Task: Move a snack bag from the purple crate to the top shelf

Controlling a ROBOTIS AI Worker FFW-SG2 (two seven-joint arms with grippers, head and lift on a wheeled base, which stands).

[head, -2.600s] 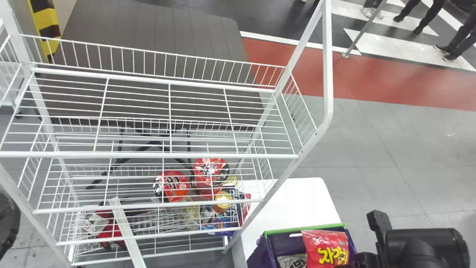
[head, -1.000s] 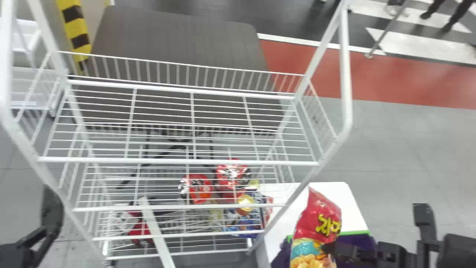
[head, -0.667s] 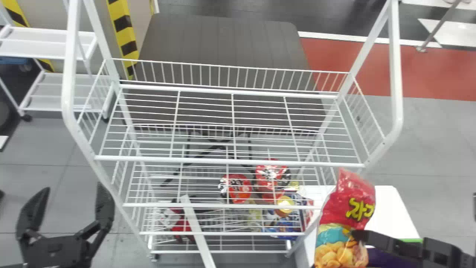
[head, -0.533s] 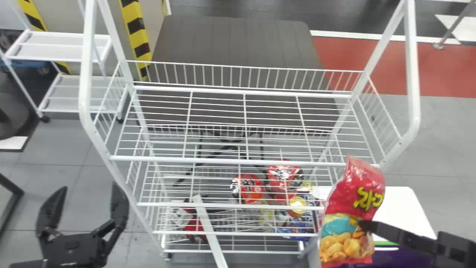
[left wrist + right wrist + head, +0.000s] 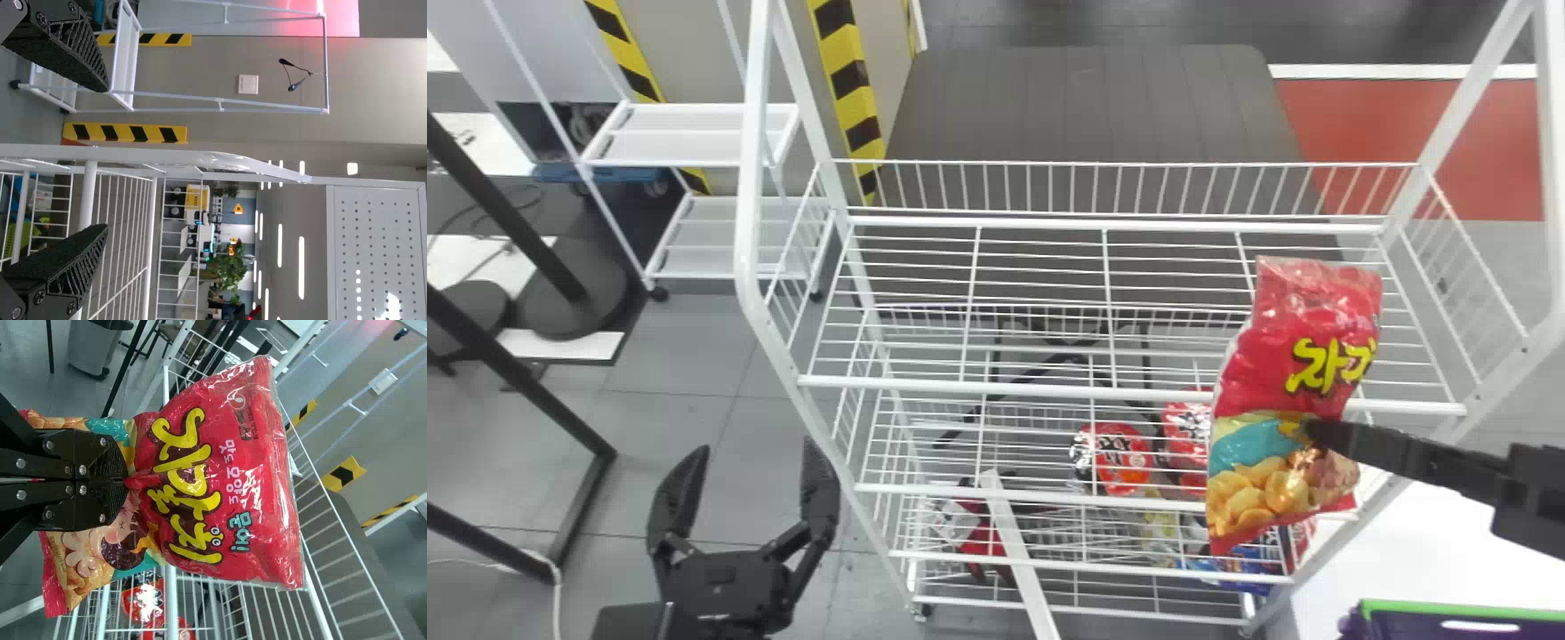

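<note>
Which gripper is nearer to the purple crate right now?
Right. The right gripper, shut on the snack bag, is up and forward of the purple crate; the left gripper is open, far to its left, by the rack's left end.

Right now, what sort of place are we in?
Probably an indoor hall where robots practise shop jobs: there's a white wire rack with packaged goods, a purple crate nearby, and yellow-and-black warning stripes behind.
</note>
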